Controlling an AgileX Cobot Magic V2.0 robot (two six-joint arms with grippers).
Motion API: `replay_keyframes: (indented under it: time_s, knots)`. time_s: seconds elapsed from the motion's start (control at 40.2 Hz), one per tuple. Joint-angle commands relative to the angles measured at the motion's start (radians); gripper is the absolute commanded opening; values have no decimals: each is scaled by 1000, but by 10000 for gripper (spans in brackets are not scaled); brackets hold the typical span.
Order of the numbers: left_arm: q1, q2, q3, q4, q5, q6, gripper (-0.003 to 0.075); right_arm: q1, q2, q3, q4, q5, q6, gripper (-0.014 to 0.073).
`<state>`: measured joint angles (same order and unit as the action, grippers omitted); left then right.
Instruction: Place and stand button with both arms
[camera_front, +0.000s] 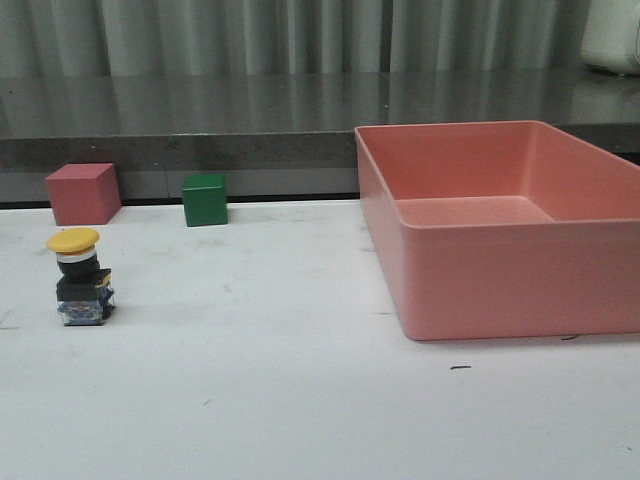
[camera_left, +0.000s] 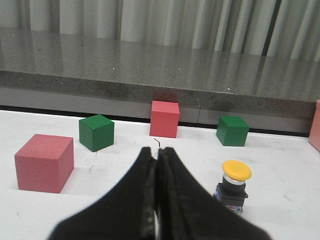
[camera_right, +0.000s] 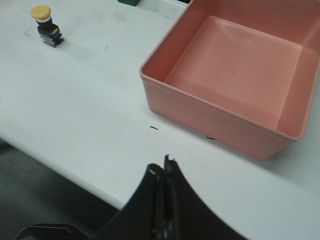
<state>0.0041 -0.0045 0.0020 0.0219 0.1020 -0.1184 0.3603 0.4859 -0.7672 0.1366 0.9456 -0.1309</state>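
Yellow-capped, the button (camera_front: 82, 277) stood upright on the white table (camera_front: 300, 400) at the near left — so the standing looked done. The left gripper (camera_left: 156, 155) and right gripper (camera_right: 162, 167) were clenched on nothing, both apart from it.

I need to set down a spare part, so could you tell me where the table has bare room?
The widest bare patch lies between the button and the pink tray, running to the near edge. The tray's floor is bare too. It is crowded along the back left, by the pink cube and green cube.
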Motion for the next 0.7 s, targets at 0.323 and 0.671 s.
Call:
replay_keyframes:
  time_s: [0.323,0.671]
  knots:
    - [-6,-21,9,-12,-92,13,-20,-4,4,-22,5,-63,-7,-69]
    - [-6,-21,9,-58,-92,105,-20,-4,4,-22,5,-63,-7,-69]
